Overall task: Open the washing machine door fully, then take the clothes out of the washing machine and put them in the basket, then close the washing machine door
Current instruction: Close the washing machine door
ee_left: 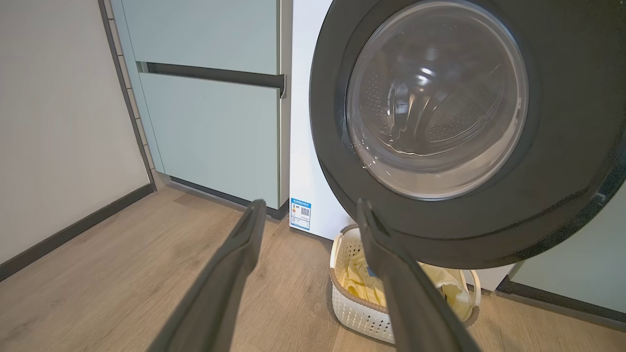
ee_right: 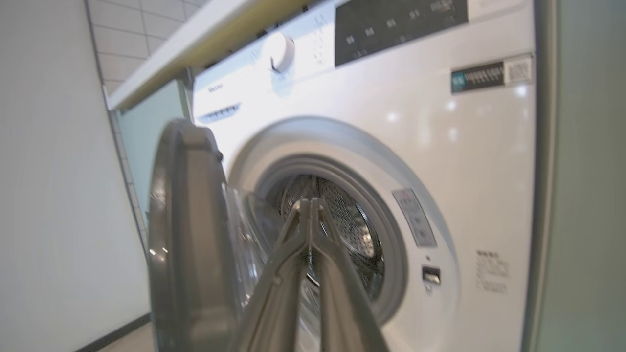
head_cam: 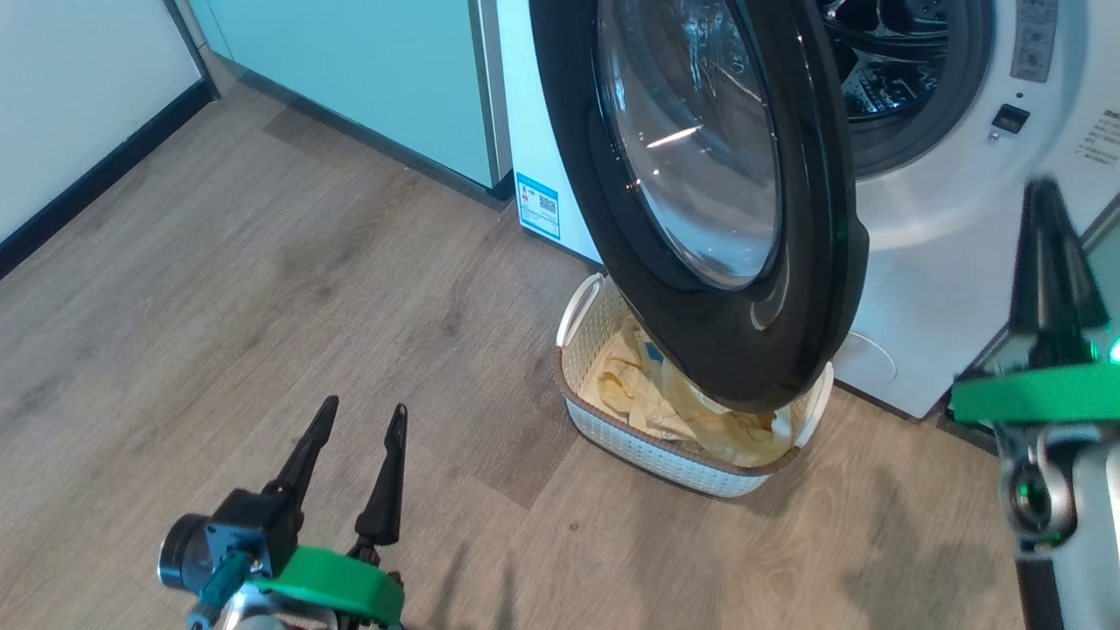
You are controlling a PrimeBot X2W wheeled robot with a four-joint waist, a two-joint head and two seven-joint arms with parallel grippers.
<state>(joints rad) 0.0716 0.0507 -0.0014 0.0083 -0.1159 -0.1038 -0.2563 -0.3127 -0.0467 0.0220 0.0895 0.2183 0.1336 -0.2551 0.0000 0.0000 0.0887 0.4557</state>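
The washing machine (head_cam: 945,254) stands at the upper right with its black-rimmed door (head_cam: 700,184) swung partly out, edge-on in the right wrist view (ee_right: 188,234). Under the door sits the basket (head_cam: 604,437) holding pale yellow clothes (head_cam: 647,394); the left wrist view also shows the basket (ee_left: 352,308) and the clothes (ee_left: 354,283). My left gripper (head_cam: 363,416) hovers open and empty over the floor, left of the basket. My right gripper (head_cam: 1046,188) is shut and empty, raised in front of the machine, its tips (ee_right: 310,203) pointing at the steel drum (ee_right: 352,230).
Pale green cabinet panels (head_cam: 367,79) adjoin the machine on the left, and a white wall with dark skirting (head_cam: 87,175) runs along the far left. Wooden floor (head_cam: 262,306) lies open in front. A blue label (head_cam: 538,206) marks the machine's lower corner.
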